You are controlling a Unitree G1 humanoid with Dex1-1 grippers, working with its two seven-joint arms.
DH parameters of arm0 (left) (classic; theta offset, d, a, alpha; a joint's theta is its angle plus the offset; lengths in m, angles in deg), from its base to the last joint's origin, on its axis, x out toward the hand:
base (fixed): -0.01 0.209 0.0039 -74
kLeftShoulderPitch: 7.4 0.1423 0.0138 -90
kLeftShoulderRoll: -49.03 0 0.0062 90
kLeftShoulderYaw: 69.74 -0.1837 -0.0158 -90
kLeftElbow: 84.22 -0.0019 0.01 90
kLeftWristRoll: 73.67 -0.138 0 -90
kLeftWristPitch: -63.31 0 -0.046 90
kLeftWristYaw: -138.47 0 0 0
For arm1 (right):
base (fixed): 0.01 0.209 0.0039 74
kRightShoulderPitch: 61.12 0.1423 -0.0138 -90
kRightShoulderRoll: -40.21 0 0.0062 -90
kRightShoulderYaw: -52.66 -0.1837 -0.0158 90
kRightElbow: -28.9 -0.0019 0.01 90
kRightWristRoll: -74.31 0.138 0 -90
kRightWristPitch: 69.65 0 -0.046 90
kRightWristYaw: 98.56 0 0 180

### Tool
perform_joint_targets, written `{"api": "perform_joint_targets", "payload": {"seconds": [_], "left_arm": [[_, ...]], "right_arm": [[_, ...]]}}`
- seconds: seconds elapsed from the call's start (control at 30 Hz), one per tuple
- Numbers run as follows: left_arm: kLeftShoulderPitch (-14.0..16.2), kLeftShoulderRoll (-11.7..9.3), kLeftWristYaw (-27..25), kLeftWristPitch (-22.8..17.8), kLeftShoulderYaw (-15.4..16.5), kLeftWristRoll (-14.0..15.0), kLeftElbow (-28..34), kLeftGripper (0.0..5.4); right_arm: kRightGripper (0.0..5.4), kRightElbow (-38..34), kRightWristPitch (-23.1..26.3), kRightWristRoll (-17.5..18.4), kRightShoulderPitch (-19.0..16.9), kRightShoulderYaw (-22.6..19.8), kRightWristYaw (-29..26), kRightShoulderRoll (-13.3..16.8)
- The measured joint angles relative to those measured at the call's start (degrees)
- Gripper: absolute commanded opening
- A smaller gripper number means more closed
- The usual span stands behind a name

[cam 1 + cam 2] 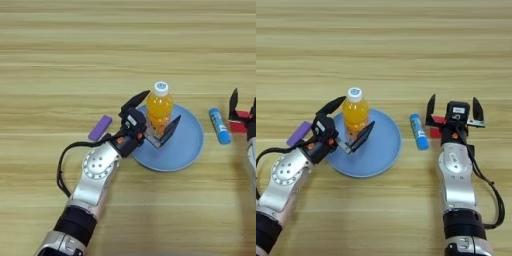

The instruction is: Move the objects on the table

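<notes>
Left eye view: your left gripper [154,116] stands wide around the orange drink bottle [160,111], upright on the blue plate [187,145] at centre frame, not clamped. The purple block [100,128] lies left, untouched.

Right eye view: your right gripper [454,111] hangs open, centre-right, over something red beside the blue tube [418,131].

bottle [160,109] on plate [187,145] — block [100,128] left | tube [219,126] right
</notes>
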Motion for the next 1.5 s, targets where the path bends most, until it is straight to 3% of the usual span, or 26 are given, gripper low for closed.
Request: {"api": "perform_joint_targets", "payload": {"seconds": [0.37,0.8,1.33,1.5], "left_arm": [[-2.0,0.3,0.4,2.1,0.6,-0.1,-5.0,5.40],[-7.2,1.0,3.4,2.1,1.4,-2.8,-14.7,5.40],[-8.4,1.8,3.1,3.2,2.0,-2.8,-18.0,3.48],[-8.1,1.6,3.0,3.0,2.1,-2.8,-17.2,3.40]], "right_arm": [[5.38,0.1,0.0,0.0,0.1,0.0,0.0,0.0],[5.38,0.2,0.0,-0.1,0.2,1.0,0.9,-0.3],[5.40,0.2,0.0,-0.1,0.2,1.1,1.0,-0.3],[5.40,0.2,0.0,-0.1,0.2,1.1,1.0,-0.3]]}}
